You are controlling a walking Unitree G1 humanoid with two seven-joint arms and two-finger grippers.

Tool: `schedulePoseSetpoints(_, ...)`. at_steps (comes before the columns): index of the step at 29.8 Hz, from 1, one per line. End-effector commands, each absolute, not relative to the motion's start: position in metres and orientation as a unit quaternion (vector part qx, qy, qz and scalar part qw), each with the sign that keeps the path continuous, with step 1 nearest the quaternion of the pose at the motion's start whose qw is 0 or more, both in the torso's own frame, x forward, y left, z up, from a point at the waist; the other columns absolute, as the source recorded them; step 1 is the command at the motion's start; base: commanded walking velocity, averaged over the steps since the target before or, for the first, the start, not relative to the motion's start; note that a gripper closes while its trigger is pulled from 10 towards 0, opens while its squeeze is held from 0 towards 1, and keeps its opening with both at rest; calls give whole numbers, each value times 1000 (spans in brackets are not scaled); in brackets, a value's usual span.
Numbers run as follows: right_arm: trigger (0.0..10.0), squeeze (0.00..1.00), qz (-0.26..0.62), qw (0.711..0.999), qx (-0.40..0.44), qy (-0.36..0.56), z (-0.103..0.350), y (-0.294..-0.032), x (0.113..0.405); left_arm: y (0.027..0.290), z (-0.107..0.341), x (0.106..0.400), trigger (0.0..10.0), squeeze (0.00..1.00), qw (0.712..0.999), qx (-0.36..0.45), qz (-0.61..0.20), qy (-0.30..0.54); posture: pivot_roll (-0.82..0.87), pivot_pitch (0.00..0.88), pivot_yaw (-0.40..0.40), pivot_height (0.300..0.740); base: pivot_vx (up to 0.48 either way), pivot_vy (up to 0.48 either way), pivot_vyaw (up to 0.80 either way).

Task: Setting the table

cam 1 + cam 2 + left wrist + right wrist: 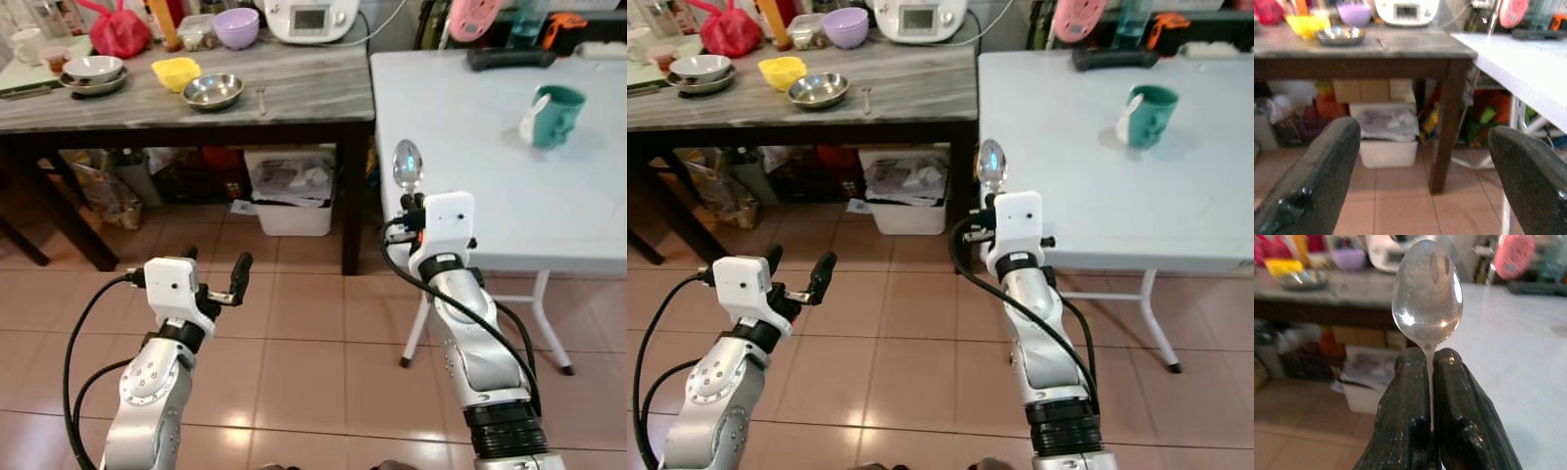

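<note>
White tabletop (470,147) carries a mug (554,115) about midway back; right gripper (409,202) pinches a spoon (407,164) upright off its near-left corner, probably for placing; left gripper (217,276) gapes empty

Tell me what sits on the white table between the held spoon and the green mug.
Nothing: in the left eye view, bare white table separates spoon from green mug.

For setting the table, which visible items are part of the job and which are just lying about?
Part of the job:
spoon, clamped in the right gripper
white table
green mug

Lying about:
yellow bowl
steel bowl
purple bowl
red bag
white bin

The left gripper is open.
</note>
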State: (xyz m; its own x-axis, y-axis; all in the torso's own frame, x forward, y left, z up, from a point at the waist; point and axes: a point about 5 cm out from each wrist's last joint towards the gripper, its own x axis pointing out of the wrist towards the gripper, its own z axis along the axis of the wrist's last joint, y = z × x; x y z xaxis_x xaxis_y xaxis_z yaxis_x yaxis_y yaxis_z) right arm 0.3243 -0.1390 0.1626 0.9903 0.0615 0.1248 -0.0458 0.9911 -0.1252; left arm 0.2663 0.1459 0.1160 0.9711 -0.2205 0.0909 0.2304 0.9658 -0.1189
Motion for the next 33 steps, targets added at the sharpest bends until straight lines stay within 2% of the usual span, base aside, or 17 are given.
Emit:
schedulePoseSetpoints(1, 10000, 0, 29, 995, -53, -75, 167, -137, 324, 153, 116, 267, 10000, 0, 993, -50, -101, -38, -105, 105, 75, 740, 0, 480, 0)
schedulePoseSetpoints(9, 10000, 0, 23, 996, -52, -75, 167, -140, 325, 150, 115, 267, 10000, 0, 993, -46, -100, -40, -105, 101, 76, 740, 0, 480, 0)
schedulePoseSetpoints(26, 10000, 0, 22, 996, -55, -72, 165, -140, 325, 154, 123, 268, 10000, 0, 992, -52, -97, -66, -110, 99, 73, 740, 0, 0, 0)
schedulePoseSetpoints(33, 10000, 0, 21, 996, -57, -72, 165, -141, 326, 153, 123, 269, 10000, 0, 991, -52, -98, -70, -110, 99, 72, 740, 349, 0, 0)
